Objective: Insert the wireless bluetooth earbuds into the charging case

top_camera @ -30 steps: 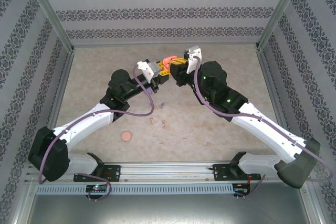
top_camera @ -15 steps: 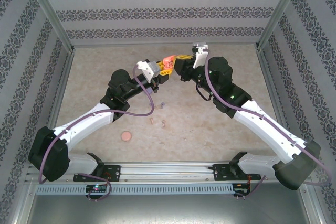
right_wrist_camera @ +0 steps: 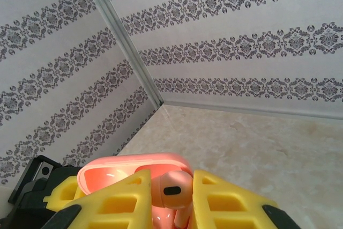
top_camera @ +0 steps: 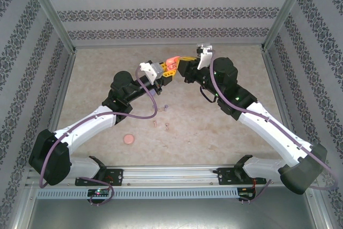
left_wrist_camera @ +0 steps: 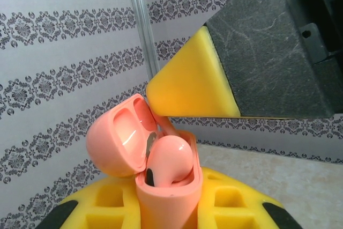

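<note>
My left gripper (top_camera: pixel 168 68) is shut on the coral charging case (top_camera: pixel 171 60), held up above the far middle of the table. The case (left_wrist_camera: pixel 163 205) stands between the yellow fingers with its lid (left_wrist_camera: pixel 119 139) swung open to the left. One coral earbud (left_wrist_camera: pixel 170 158) sits in the near socket. My right gripper (top_camera: pixel 180 63) meets the case from the right. Its yellow fingers (right_wrist_camera: pixel 120 197) are shut on a second coral earbud (right_wrist_camera: pixel 171 187), stem pointing down into the open case (right_wrist_camera: pixel 107 172). That gripper's fingertip (left_wrist_camera: pixel 187 87) hangs just over the case's rim.
Three loose earbuds lie on the table: a purple one (top_camera: pixel 165 107) and two pale ones (top_camera: pixel 155 124) (top_camera: pixel 168 127). A small round pinkish thing (top_camera: pixel 128 139) lies nearer the left arm. Patterned walls and metal posts (top_camera: pixel 63 41) enclose the table on three sides.
The right wrist has swung back and its gripper has shifted slightly to the right, then nearly stopped. The left arm and the case have stayed still.
</note>
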`<action>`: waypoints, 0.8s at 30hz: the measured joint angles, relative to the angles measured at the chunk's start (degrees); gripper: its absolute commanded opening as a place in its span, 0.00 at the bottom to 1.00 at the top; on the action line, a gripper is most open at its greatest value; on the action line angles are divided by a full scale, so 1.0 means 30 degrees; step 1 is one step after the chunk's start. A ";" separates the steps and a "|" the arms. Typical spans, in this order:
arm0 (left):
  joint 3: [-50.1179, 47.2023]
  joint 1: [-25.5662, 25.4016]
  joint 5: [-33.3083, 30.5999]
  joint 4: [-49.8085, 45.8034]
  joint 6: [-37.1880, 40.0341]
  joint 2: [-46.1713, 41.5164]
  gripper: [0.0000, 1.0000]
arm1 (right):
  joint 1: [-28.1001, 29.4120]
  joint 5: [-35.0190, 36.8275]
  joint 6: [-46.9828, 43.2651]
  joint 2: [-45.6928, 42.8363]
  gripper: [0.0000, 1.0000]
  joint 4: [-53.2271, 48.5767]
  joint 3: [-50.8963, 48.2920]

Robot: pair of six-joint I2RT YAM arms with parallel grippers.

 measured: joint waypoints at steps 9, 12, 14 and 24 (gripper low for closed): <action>0.0000 0.0000 -0.0073 -0.0007 -0.0007 0.0000 0.00 | 0.0670 0.0940 -0.1545 0.0029 0.20 -0.0080 -0.0044; 0.0000 0.0000 -0.0066 -0.0007 -0.0007 0.0000 0.00 | 0.0998 0.1494 -0.2178 0.0036 0.20 -0.0168 -0.0058; 0.0000 0.0000 -0.0073 -0.0015 -0.0007 0.0000 0.00 | 0.1166 0.1770 -0.2535 0.0044 0.20 -0.0204 -0.0080; 0.0000 0.0000 -0.0131 -0.0160 -0.0146 0.0000 0.00 | 0.1668 0.2754 -0.3796 0.0146 0.24 -0.0452 -0.0146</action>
